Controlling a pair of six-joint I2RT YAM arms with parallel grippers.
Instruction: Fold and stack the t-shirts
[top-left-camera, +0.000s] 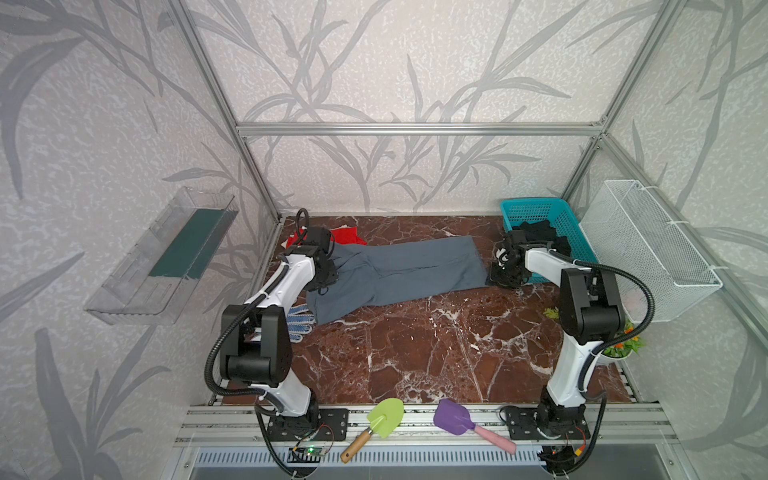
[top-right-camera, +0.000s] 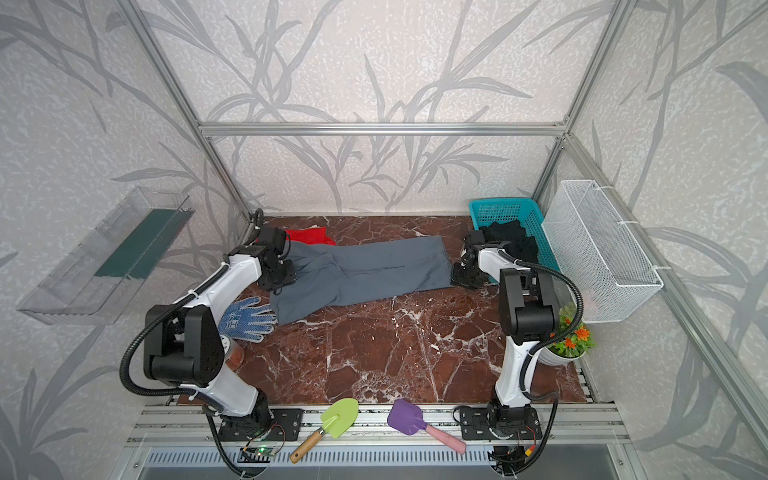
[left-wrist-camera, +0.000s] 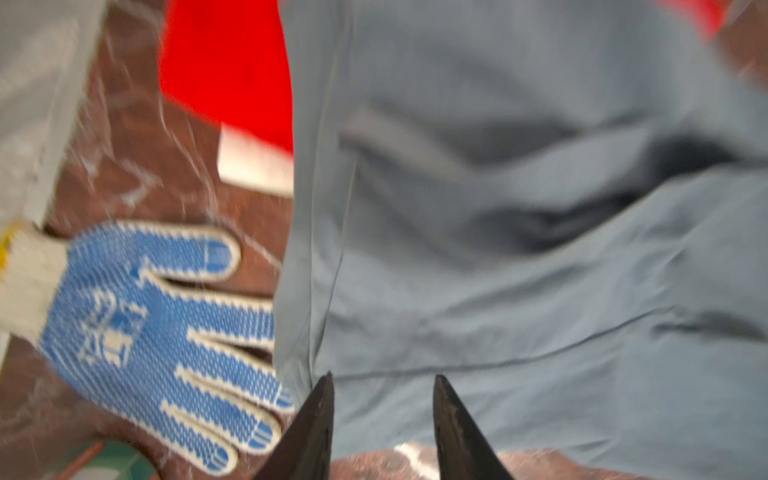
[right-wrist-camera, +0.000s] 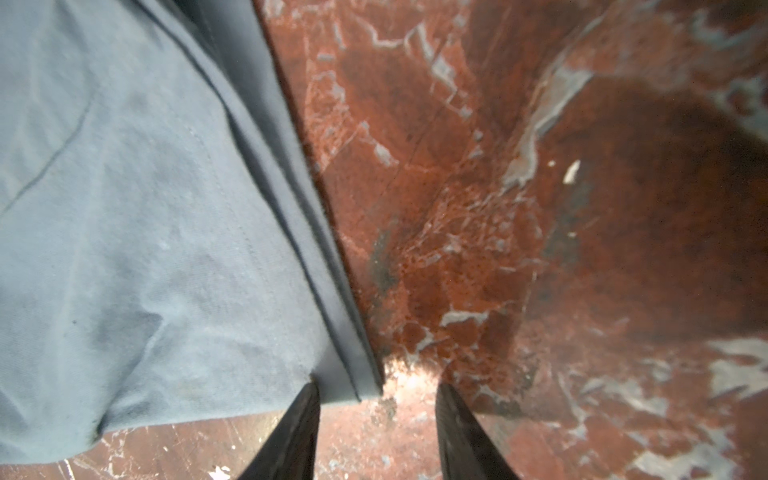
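Much of the red t-shirt (top-left-camera: 348, 237) is hidden. From above only a strip shows at 10 o'clock on the counter (top-left-camera: 415, 357), behind the left arm's wrist and under one end of the grey-blue t-shirt (top-left-camera: 407, 270). Whether it is folded cannot be told. The black t-shirt (top-left-camera: 540, 232) sits bunched in the teal basket (top-left-camera: 534, 204) at 2 o'clock, its near part covered by the right arm. The dotted glove (top-right-camera: 249, 318) at 9 o'clock is partly covered by the left arm, and its fingertips reach the grey-blue shirt's edge. The left wrist view is smeared by blur, and both grippers' fingertips are hard to make out from above.

The grey-blue t-shirt lies long and creased across the far half of the counter, from 10 o'clock to 2 o'clock. The left gripper (left-wrist-camera: 382, 378) hangs over its 10 o'clock end with its fingers apart. Flat cloth shows between them and nothing is pinched. The right gripper (right-wrist-camera: 376, 388) is at the 2 o'clock end, fingers also apart. The shirt's hem corner lies just beside one finger and juts into the gap, with bare counter by the other finger.

Counted: three t-shirts, one of each colour; two grippers; one glove; one teal basket.
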